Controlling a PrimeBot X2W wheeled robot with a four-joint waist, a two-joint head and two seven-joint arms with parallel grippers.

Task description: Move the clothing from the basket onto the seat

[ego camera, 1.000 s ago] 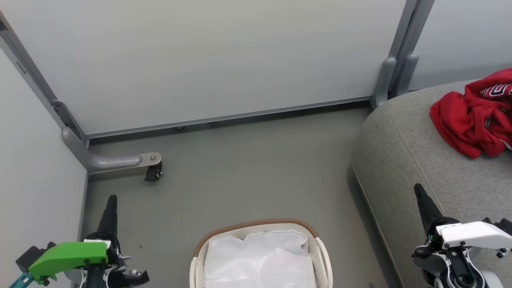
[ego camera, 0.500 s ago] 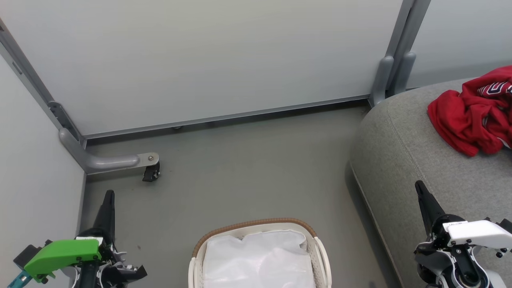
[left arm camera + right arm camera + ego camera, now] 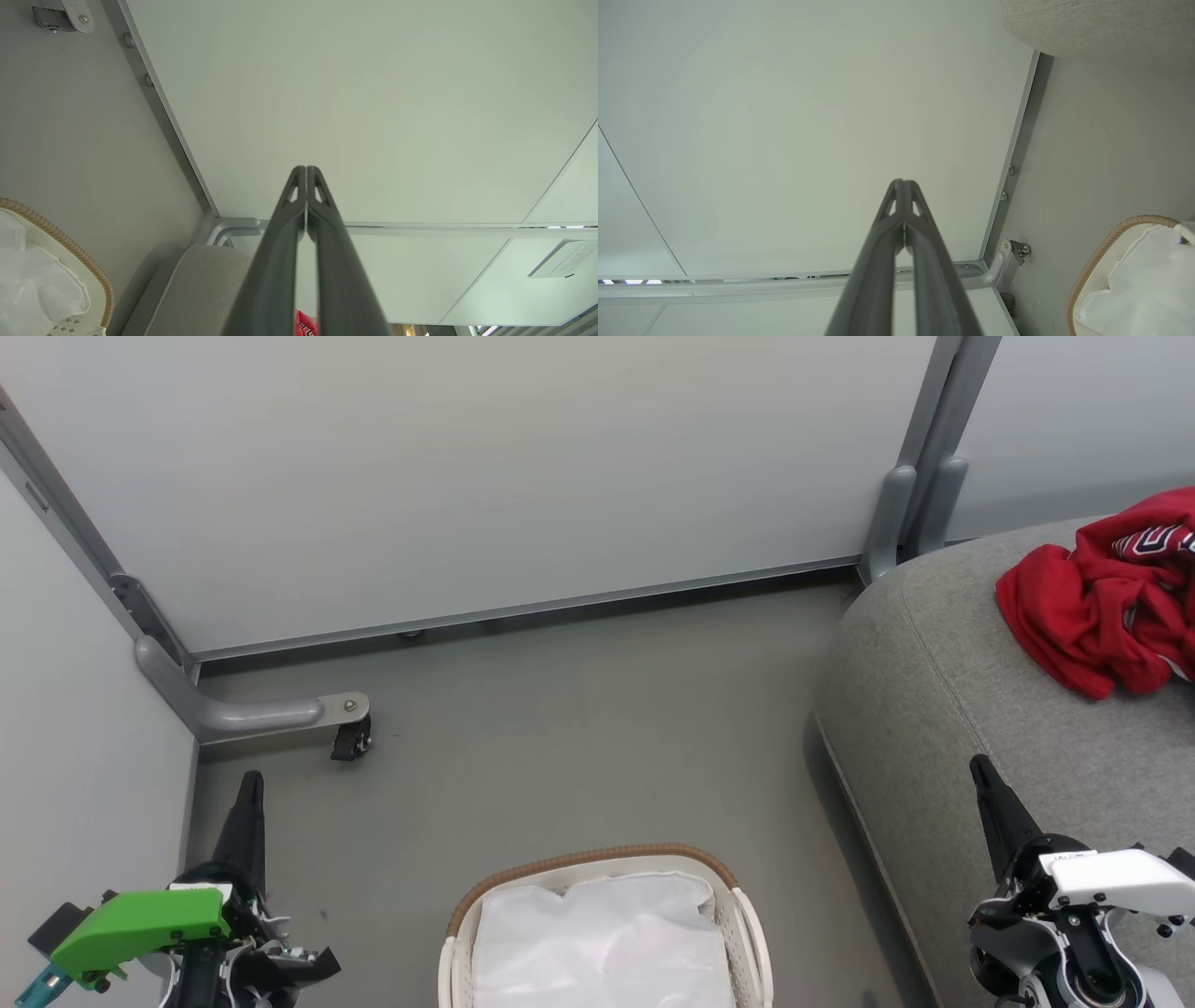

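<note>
On the grey woven seat (image 3: 934,709): we see crumpled bright red clothing (image 3: 1083,607).
Left jaws, right jaws: pressed together.

left tool (image 3: 306,173) pinched together before a pale wall (image 3: 373,93).

Head view: clothing (image 3: 1097,607) and seat (image 3: 934,709) both cut off at right edge. Near part of basket (image 3: 597,857) lost below bottom edge; liner (image 3: 597,943) hides its inside.

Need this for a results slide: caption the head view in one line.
Red clothing heaped on the grey seat; the basket holds its white liner; left gripper and right gripper shut.
</note>
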